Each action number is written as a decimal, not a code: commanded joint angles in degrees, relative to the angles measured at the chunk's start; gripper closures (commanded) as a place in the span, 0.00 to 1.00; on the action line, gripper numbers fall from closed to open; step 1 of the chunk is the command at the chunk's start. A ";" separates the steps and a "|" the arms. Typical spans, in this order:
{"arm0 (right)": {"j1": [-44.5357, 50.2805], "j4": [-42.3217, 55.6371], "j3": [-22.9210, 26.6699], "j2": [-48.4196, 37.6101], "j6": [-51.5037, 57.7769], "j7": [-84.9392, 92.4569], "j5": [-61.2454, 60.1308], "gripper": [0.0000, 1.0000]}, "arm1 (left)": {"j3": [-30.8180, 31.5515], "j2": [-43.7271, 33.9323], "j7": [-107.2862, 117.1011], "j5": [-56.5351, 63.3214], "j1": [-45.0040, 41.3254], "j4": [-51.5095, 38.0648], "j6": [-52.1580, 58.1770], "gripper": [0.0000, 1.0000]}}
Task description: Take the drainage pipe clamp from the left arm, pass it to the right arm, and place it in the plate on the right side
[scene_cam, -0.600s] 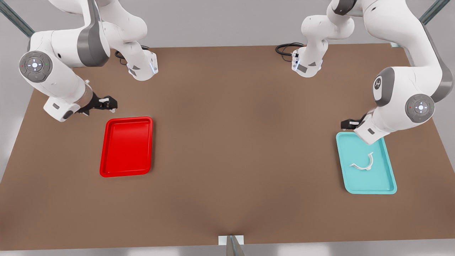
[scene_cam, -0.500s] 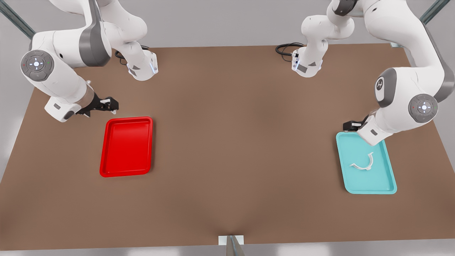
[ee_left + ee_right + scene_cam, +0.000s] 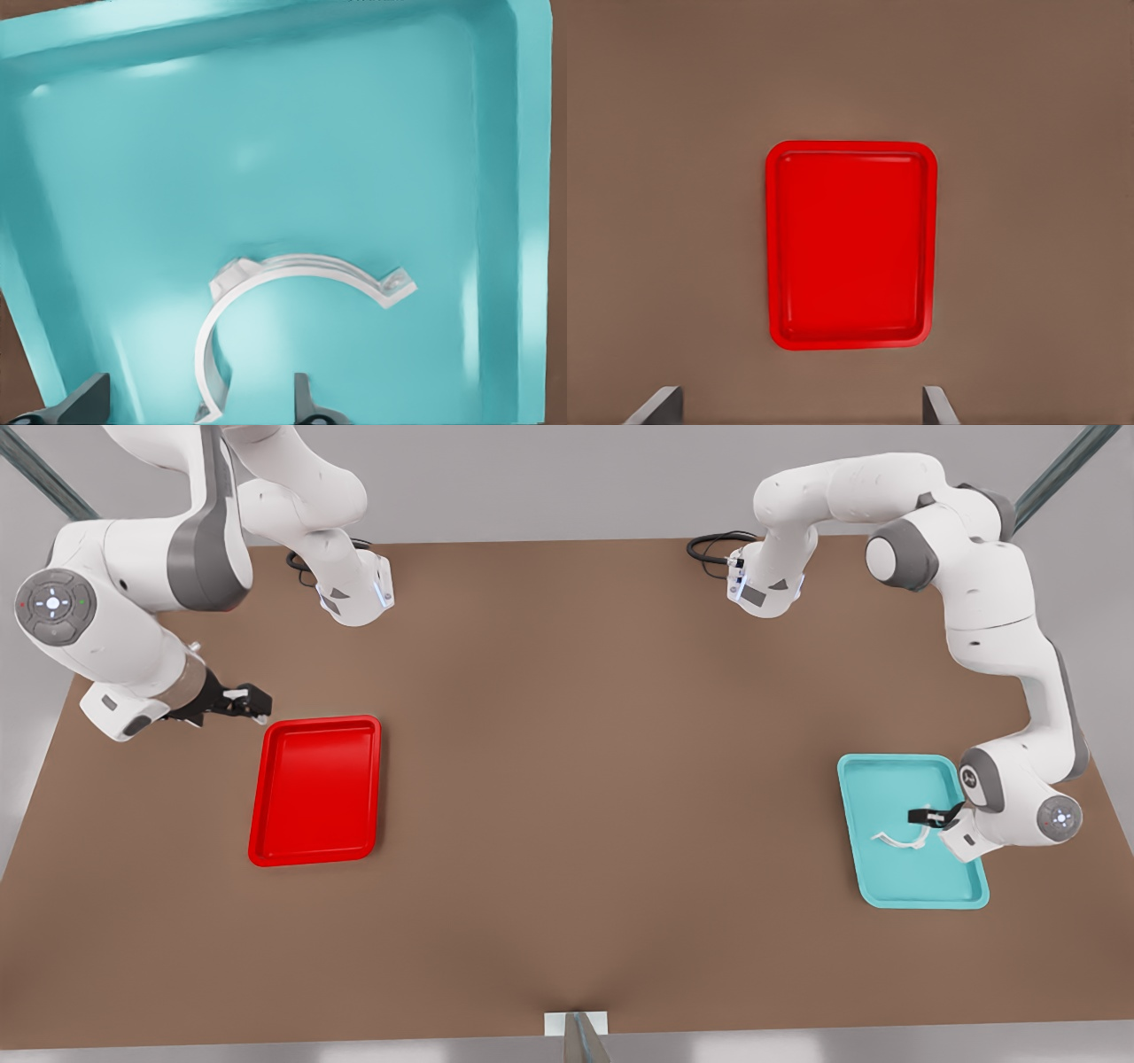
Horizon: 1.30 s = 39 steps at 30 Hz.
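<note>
The white C-shaped drainage pipe clamp (image 3: 902, 838) (image 3: 292, 270) lies flat in a teal tray (image 3: 886, 779) (image 3: 266, 133) at the front view's right. My left gripper (image 3: 926, 816) (image 3: 196, 405) hangs low over that tray, open, with one end of the clamp between its fingers; nothing is gripped. The red plate (image 3: 314, 790) (image 3: 850, 243) lies bare at the front view's left. My right gripper (image 3: 252, 701) (image 3: 799, 407) waits open just beyond the plate's far left corner, holding nothing.
Both arm bases (image 3: 354, 598) (image 3: 764, 589) stand at the back edge of the brown table (image 3: 585, 779), with a black cable (image 3: 713, 545) beside the one at the front view's right. A small metal bracket (image 3: 576, 1027) sits at the front edge.
My left arm has swung down and toward the front, bringing its gripper from the teal tray's far edge to the clamp. My right gripper has drifted slightly toward the front view's left.
</note>
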<state>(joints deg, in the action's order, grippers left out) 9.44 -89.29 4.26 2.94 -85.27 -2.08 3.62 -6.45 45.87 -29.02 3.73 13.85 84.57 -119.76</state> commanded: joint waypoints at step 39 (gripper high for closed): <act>2.34 -3.61 -0.05 0.32 -0.86 -0.03 0.16 0.00 | -0.23 1.24 -19.14 -1.71 0.21 2.89 -5.04 0.65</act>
<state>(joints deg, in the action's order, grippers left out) 11.94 -92.94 4.17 3.33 -86.20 -2.13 3.87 -6.67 47.10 -47.54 2.05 14.05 87.50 -124.92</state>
